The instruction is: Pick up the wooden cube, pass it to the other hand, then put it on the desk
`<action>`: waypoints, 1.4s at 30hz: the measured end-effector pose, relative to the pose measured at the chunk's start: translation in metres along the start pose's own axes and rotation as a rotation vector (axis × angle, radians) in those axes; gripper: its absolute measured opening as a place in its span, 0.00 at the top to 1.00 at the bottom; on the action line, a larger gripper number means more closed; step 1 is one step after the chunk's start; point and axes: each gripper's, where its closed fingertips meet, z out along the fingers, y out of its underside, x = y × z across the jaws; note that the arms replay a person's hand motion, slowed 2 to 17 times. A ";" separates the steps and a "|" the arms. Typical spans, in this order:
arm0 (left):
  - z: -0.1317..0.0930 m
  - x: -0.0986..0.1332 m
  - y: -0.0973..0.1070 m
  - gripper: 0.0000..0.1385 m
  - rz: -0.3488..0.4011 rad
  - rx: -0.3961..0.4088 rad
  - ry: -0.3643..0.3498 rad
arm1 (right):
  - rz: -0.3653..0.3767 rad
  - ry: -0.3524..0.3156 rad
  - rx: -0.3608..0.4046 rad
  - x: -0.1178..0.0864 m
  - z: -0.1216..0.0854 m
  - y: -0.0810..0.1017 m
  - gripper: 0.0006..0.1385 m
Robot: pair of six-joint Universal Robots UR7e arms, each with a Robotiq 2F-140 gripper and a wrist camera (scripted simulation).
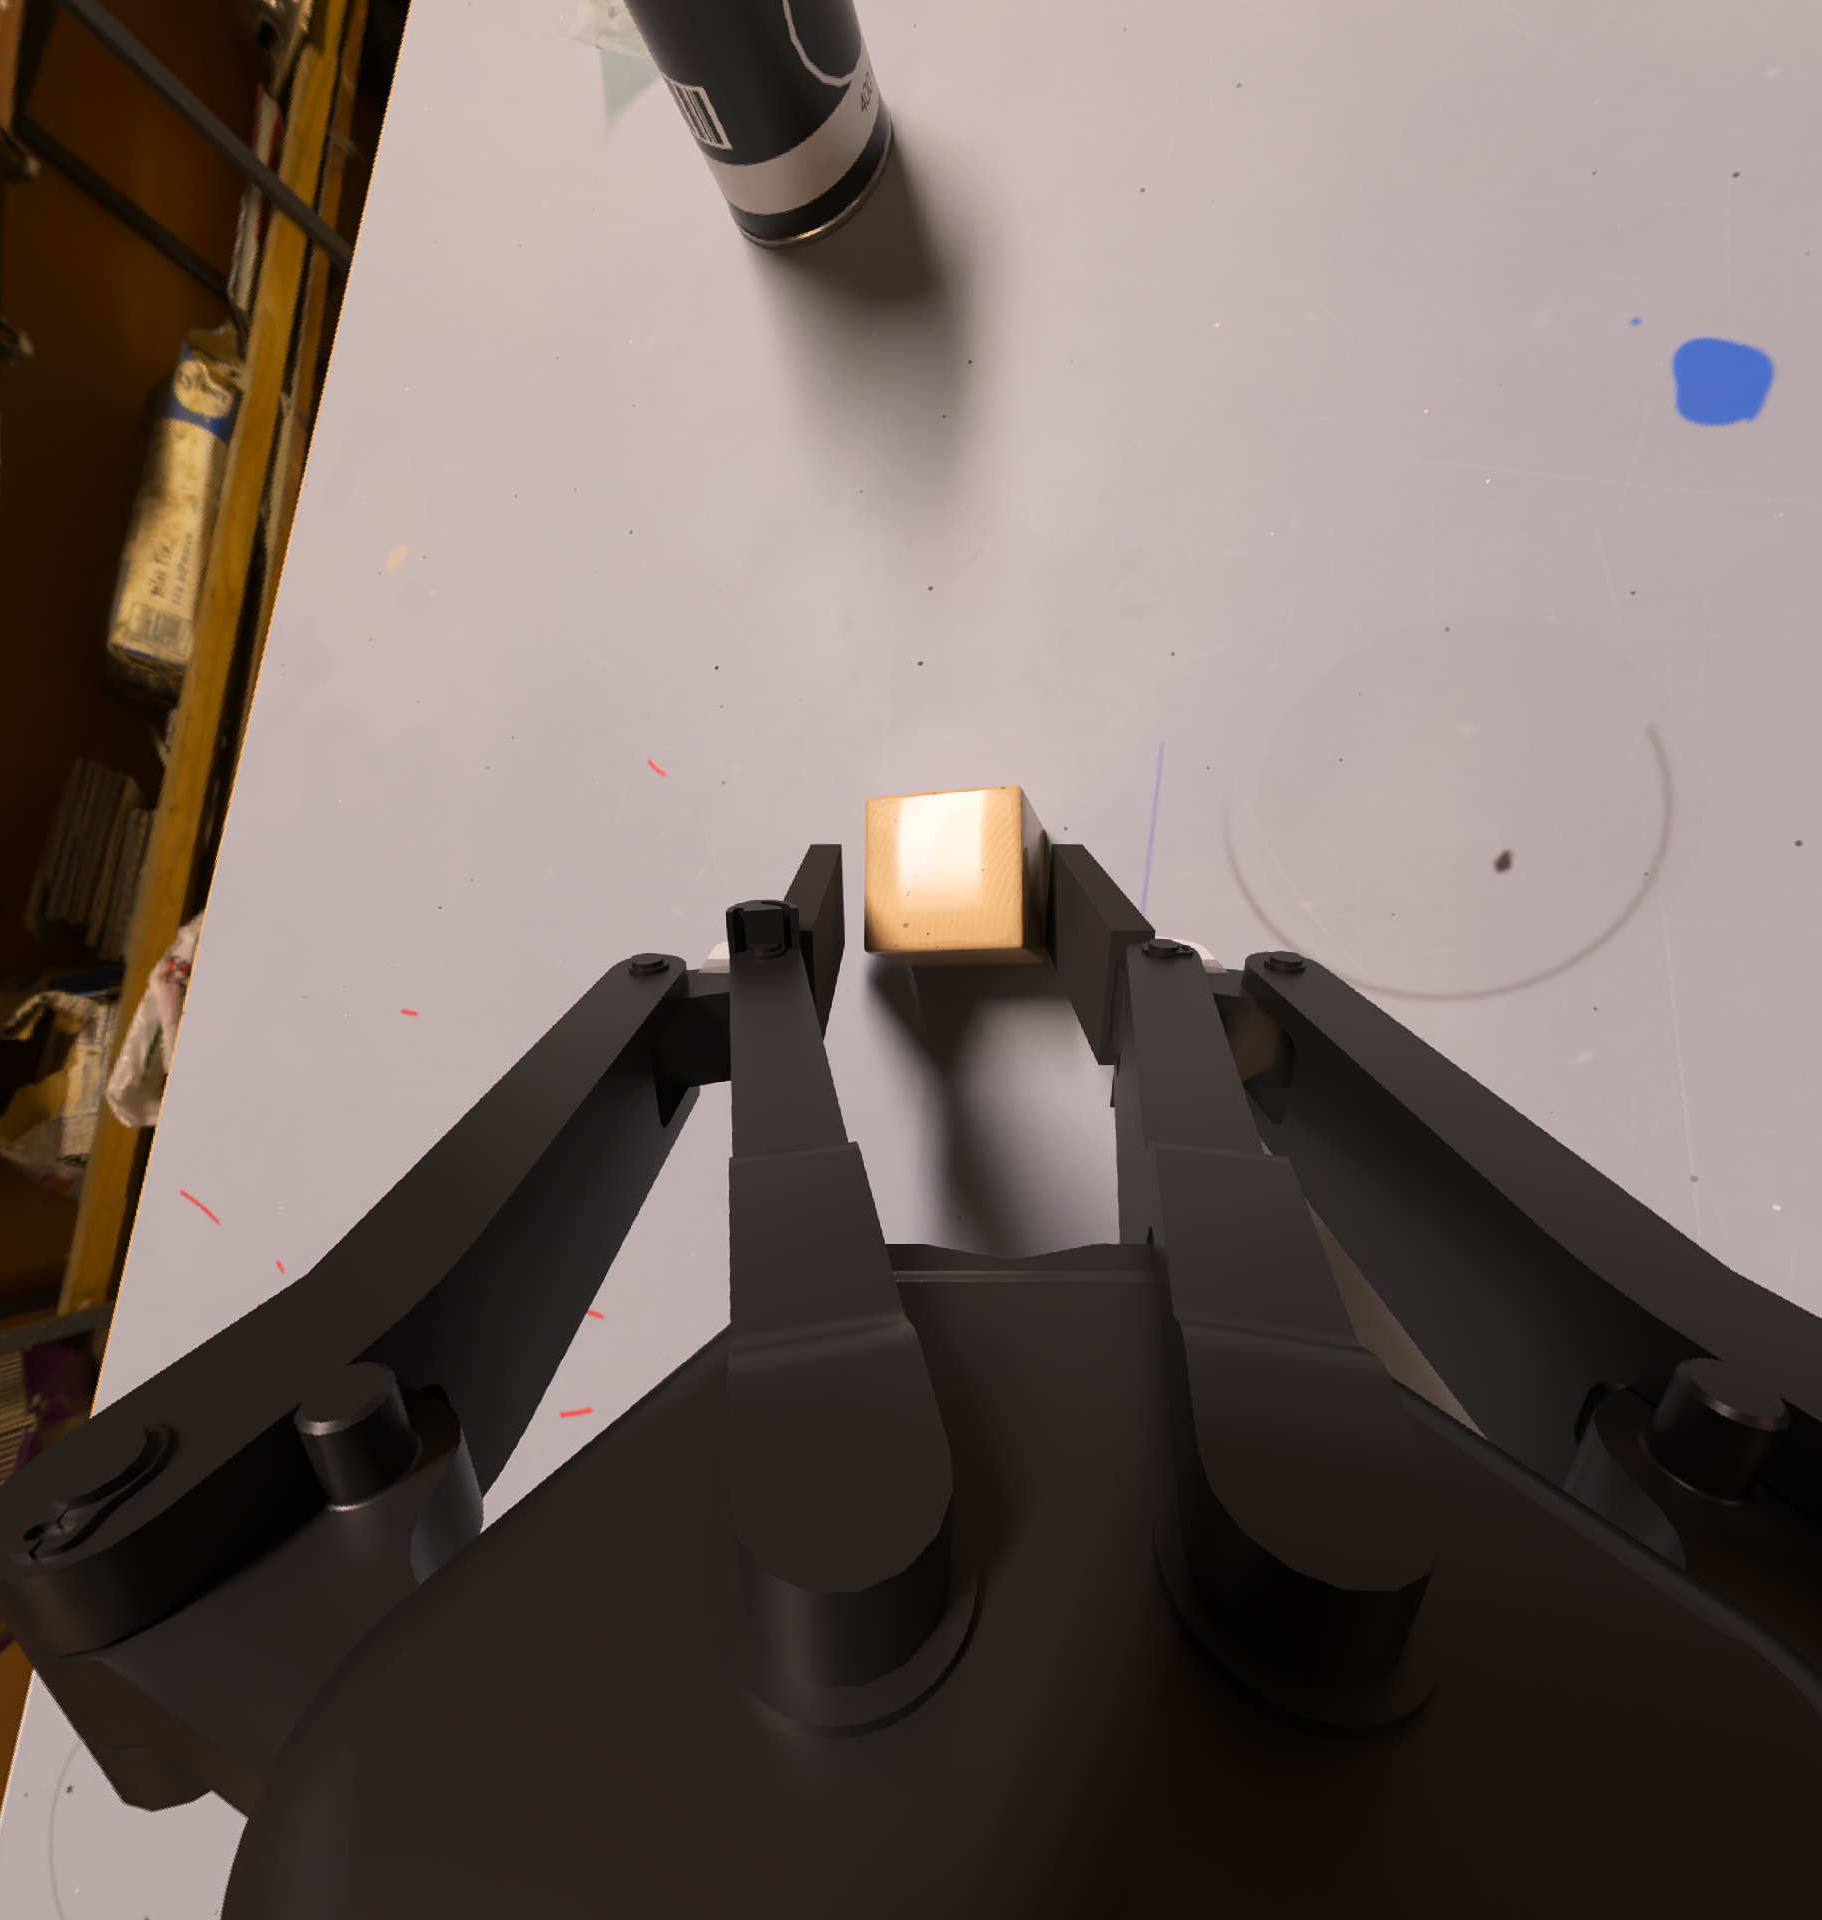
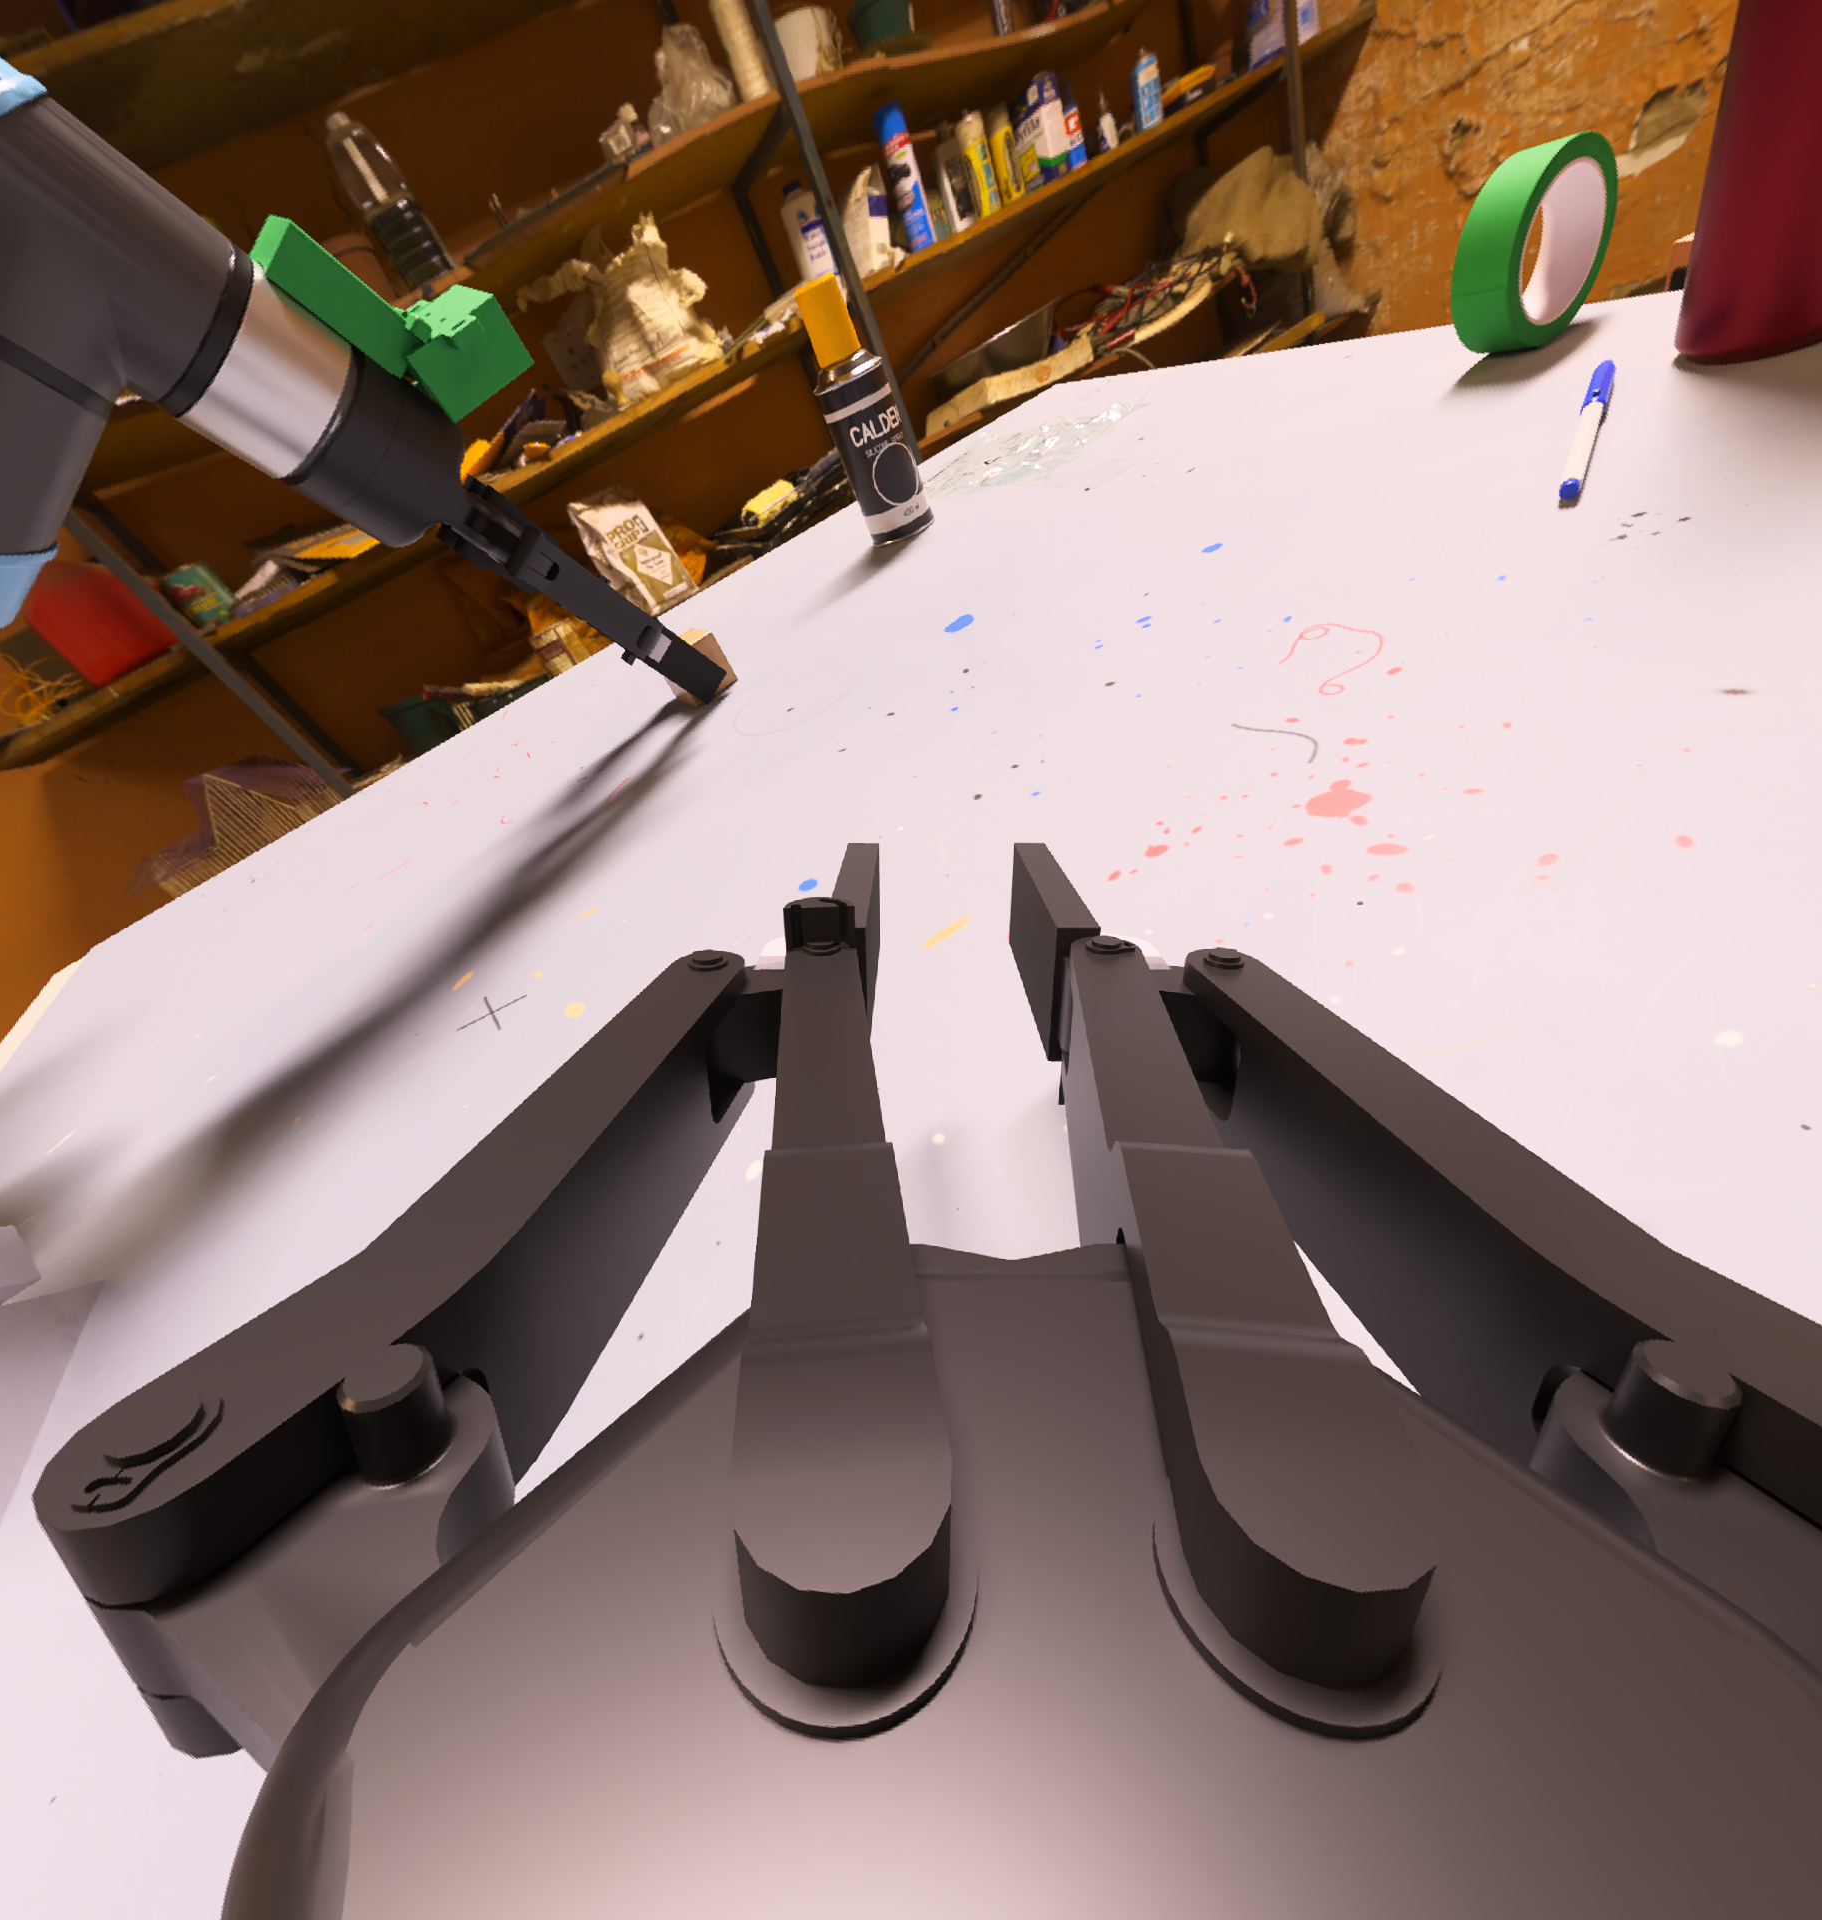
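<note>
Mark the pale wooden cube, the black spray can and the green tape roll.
Pale wooden cube [image 1: 943,871]: left wrist view, top face.
Black spray can [image 2: 883,457]: right wrist view, label.
Green tape roll [image 2: 1496,244]: right wrist view, outer band.

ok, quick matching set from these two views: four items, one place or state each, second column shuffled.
1. cube
2. spray can
3. tape roll
4. pen

A. lying flat on the desk
B. between the left pincer's fingers
C. on edge beside the red cylinder
D. upright near the desk's shelf-side edge

Pairs: 1-B, 2-D, 3-C, 4-A
</note>
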 end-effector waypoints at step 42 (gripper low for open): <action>-0.035 -0.007 -0.033 0.68 -0.070 0.197 0.013 | -0.009 0.000 -0.004 -0.002 0.001 0.001 0.76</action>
